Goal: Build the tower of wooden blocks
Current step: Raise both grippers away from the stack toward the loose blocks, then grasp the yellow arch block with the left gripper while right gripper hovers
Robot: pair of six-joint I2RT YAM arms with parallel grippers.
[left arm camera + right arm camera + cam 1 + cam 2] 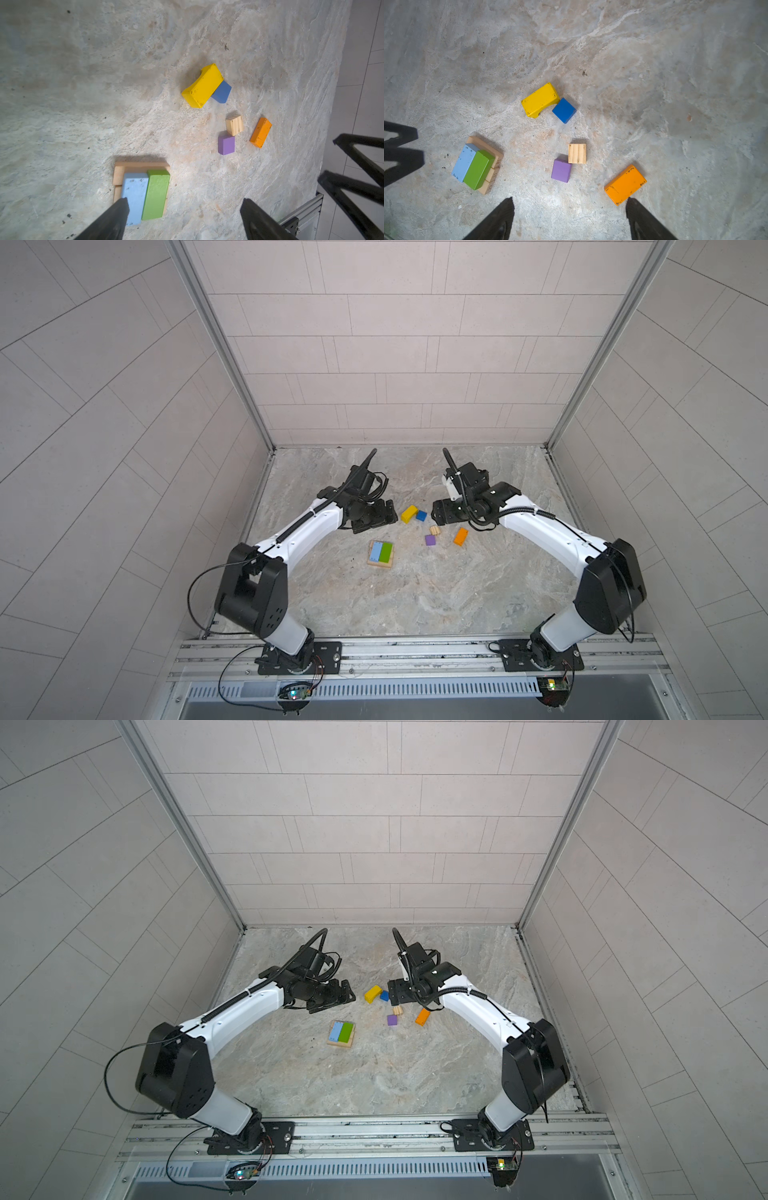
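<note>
Both claws hang spread and empty over the marbled stone tabletop [415,605], the left claw [185,200] facing the right claw [569,198]. Just beside the left claw, on its side toward the arm bases, stands the partly built wood block tower [380,554]. Its plain tan wooden bars [492,174] lie underneath. A light-blue wooden bar [464,163] and a green wooden bar [478,169] lie on top, touching, with long axes parallel and crossing the tan ones.

Between the claws a yellow arched wooden block [539,99] touches a dark-blue wooden cube [564,110]. Just beside the right claw lies an orange wooden bar [625,184], its long axis running roughly the way the coloured pair runs. Nearer the right claw, a plain wooden cube [577,153] and a purple wooden cube [561,170] meet at a corner.

Two layers look set, so a third seems due. That calls for a claw to descend on a loose bar, pinch its short width, and lay it crosswise on the coloured pair.
</note>
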